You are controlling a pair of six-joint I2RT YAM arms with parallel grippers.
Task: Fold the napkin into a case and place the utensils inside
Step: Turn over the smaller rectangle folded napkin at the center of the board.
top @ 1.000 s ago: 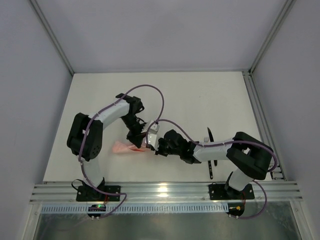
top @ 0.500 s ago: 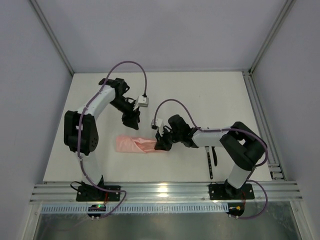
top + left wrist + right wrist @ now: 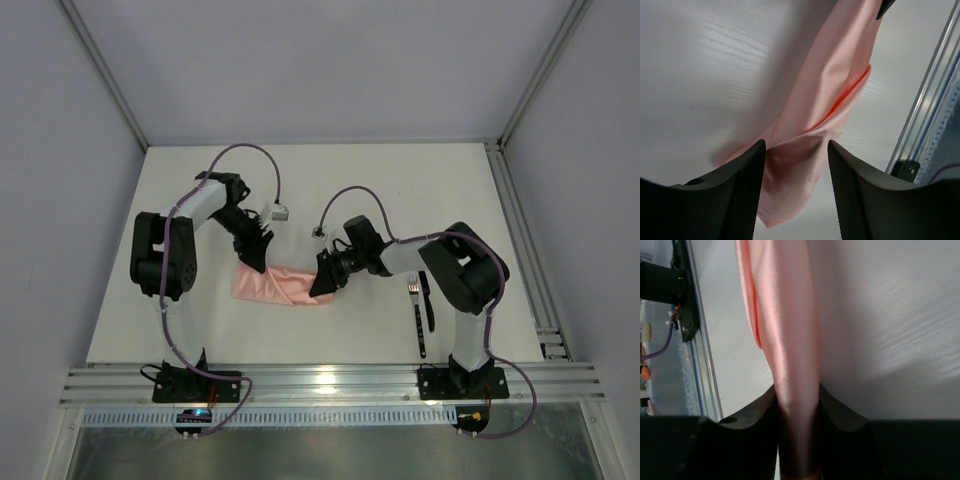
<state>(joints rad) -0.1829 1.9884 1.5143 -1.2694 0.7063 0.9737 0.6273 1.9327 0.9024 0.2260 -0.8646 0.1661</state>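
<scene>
The salmon-pink napkin (image 3: 278,283) lies as a narrow folded strip on the white table between the two arms. My left gripper (image 3: 256,262) hovers open over the strip's left end; in the left wrist view the napkin (image 3: 835,85) runs loose between the spread fingers (image 3: 742,195) of the left gripper (image 3: 796,150). My right gripper (image 3: 322,284) sits at the strip's right end. In the right wrist view the right gripper (image 3: 797,395) is opening around the bunched napkin (image 3: 785,315), which fills the gap. The utensils (image 3: 420,312), a pale-tined fork and a dark piece, lie to the right.
Aluminium rails (image 3: 320,385) run along the table's near edge, and another rail (image 3: 520,240) lines its right side. The near rail (image 3: 930,100) also shows in the left wrist view, close to the cloth's end. Grey walls enclose the table.
The left gripper let go of the cloth, lifted away to the back and came down over the strip's left end. The napkin now lies stretched longer. The right gripper held its end and is now opening.
</scene>
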